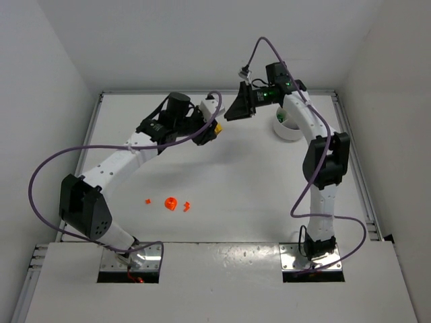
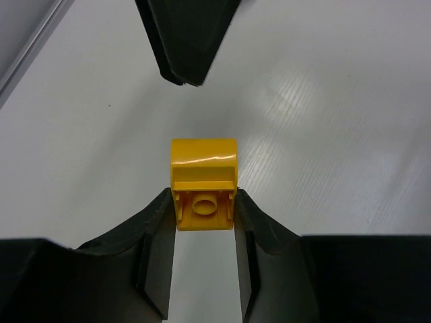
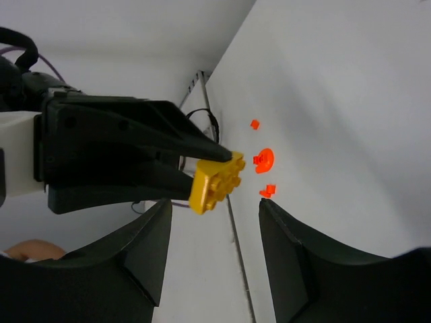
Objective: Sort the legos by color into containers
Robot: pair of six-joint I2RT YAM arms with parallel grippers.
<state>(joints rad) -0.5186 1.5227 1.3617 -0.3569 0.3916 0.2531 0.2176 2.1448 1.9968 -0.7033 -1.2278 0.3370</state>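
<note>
A yellow lego (image 2: 203,180) is pinched between the fingertips of my left gripper (image 2: 203,202), which is shut on it and holds it above the table. From above, that gripper (image 1: 214,129) sits mid-table at the back with the yellow lego (image 1: 217,127) at its tip. My right gripper (image 1: 229,116) faces it from the right, open, its jaws apart and still short of the yellow lego (image 3: 215,182). Three orange-red legos (image 1: 171,203) lie on the table in front. The white dish (image 1: 288,128) with the containers stands at the back right, partly hidden by the right arm.
The right gripper's black finger (image 2: 182,40) hangs just beyond the held brick in the left wrist view. Purple cables loop over both arms. A raised rim (image 1: 101,101) borders the table at the back and sides.
</note>
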